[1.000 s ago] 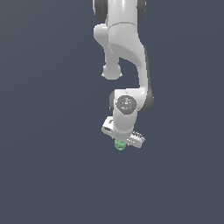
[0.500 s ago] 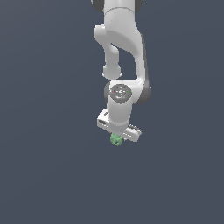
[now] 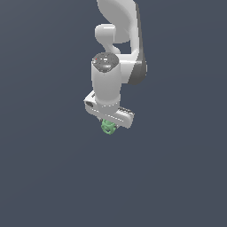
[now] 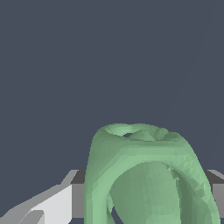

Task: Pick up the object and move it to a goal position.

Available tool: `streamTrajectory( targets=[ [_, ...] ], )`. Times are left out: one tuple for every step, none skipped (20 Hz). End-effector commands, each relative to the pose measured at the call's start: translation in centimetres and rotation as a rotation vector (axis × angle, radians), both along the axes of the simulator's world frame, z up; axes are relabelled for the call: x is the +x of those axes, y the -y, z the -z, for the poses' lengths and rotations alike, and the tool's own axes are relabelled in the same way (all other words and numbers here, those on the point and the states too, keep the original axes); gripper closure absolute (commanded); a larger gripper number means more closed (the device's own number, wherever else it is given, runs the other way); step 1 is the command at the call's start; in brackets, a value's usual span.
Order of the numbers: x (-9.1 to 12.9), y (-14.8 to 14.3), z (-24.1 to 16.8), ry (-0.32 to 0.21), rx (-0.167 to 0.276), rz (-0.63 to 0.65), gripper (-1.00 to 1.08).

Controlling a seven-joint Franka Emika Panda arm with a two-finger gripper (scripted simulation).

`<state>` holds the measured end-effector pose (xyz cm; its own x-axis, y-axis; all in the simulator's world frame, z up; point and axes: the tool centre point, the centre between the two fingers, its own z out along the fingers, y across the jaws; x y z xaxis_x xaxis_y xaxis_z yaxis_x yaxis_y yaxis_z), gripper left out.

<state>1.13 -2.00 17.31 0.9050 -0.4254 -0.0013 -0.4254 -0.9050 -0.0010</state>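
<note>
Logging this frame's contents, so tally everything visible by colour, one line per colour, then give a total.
Pale green: 1, the object held under the end effector
White and grey: 1, the arm with its end effector
Total: 2

No legible text, label or number anywhere, seemingly, even on the arm (image 3: 116, 53).

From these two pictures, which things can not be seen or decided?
- Fingertips: in the exterior view the gripper body covers them.
- Lower part of the green object: cut off by the wrist view's edge.
- Goal position: no marker shows in either view.
- Contact points on the object: hidden in both views.
</note>
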Motion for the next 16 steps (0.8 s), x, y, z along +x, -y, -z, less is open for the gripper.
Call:
streamTrajectory(
  targets=[
    [-0.9,1.4,-2.7,0.001,0.001,0.000,1.08],
    [-1.2,2.0,-3.8,0.001,0.001,0.000,1.08],
    [-1.5,2.6,-4.9,0.001,0.001,0.000,1.08],
    [-1.9,3.1,-6.0,0.001,0.001,0.000,1.08],
    [-2.2,3.7,-7.1,0.001,0.001,0.000,1.08],
    [-2.5,4.3,-8.1,0.001,0.002,0.001,1.08],
    [-2.9,4.9,-9.2,0.001,0.002,0.001,1.08],
    [-3.2,5.4,-10.3,0.001,0.002,0.001,1.08],
    [-3.5,6.0,-11.4,0.001,0.002,0.001,1.08],
    [-3.8,6.6,-12.5,0.001,0.002,0.001,1.08],
    [-4.1,7.1,-13.5,0.001,0.002,0.001,1.08],
    [-4.4,7.7,-14.6,0.001,0.002,0.001,1.08],
    [-4.8,8.3,-15.7,0.001,0.002,0.001,1.08],
    [-5.1,8.8,-16.8,0.001,0.002,0.001,1.08],
    [-5.4,9.4,-17.8,0.001,0.002,0.001,1.08],
    [-5.7,10.0,-18.9,0.001,0.002,0.001,1.08]
  ],
)
